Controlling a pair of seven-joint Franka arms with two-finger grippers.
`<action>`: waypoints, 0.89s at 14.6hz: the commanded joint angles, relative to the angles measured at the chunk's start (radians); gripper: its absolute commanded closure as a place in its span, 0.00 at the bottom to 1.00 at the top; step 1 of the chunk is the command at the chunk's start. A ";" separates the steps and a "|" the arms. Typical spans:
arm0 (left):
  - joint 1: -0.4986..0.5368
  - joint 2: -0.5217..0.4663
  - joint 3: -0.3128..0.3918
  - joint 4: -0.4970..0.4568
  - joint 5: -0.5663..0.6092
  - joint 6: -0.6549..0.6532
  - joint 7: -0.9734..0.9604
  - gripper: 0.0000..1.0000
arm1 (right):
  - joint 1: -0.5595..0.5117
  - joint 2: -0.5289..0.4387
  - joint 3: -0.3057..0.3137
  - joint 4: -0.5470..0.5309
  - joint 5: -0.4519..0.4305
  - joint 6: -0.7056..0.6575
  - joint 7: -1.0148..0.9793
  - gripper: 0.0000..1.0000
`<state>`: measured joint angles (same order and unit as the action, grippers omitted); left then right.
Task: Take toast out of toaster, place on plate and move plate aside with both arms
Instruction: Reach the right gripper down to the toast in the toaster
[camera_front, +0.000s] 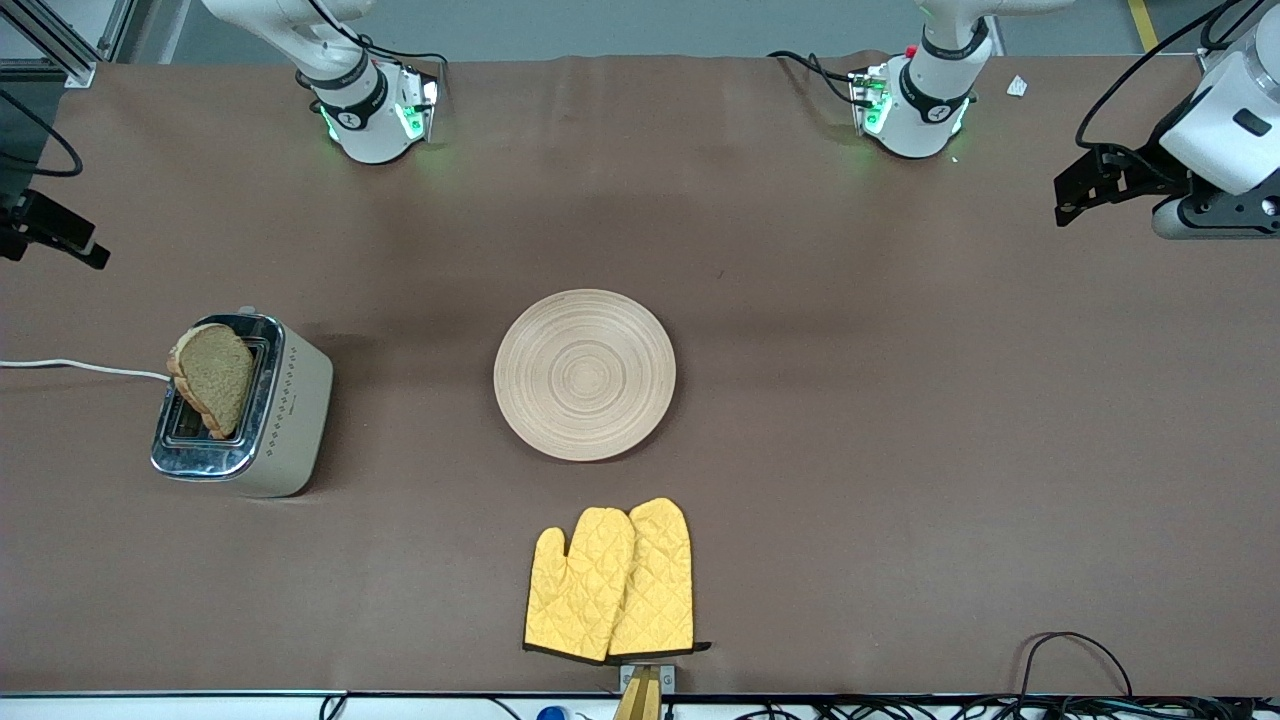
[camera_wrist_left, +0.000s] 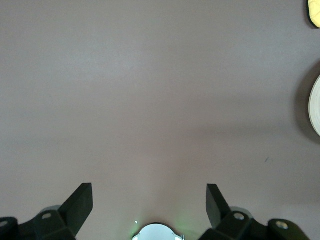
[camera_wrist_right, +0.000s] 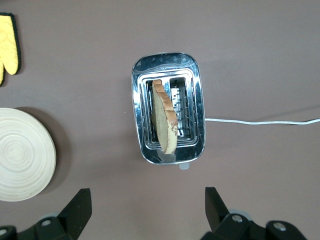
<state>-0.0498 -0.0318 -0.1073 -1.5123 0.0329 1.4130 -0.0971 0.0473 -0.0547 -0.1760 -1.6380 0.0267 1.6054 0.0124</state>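
Right gripper (camera_wrist_right: 145, 210), jaws spread and empty, above chrome-topped toaster (camera_front: 245, 405) at table's nine o'clock; speckled brown toast (camera_front: 215, 378) upright in slot, rounded end up. Grooved round wooden plate (camera_front: 585, 375) at centre; quilted yellow mitts (camera_front: 612, 585) at six o'clock. Left gripper (camera_wrist_left: 150, 205), released, over bare brown cloth at three o'clock.

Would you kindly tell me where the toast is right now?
The toast stands in a slot of the toaster, toward the right arm's end of the table, beside the plate.
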 joint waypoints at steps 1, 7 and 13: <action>0.007 0.015 -0.002 0.029 -0.013 -0.005 0.011 0.00 | -0.009 0.080 0.003 -0.034 0.010 0.094 0.015 0.00; 0.008 0.016 0.005 0.029 -0.011 -0.005 0.011 0.00 | -0.014 0.288 0.003 -0.046 0.013 0.229 0.003 0.00; 0.008 0.024 0.005 0.029 -0.010 -0.005 0.011 0.00 | -0.049 0.331 0.003 -0.094 0.013 0.234 -0.092 0.22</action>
<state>-0.0471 -0.0223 -0.1022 -1.5087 0.0329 1.4129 -0.0971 0.0379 0.2906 -0.1803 -1.6962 0.0271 1.8441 -0.0157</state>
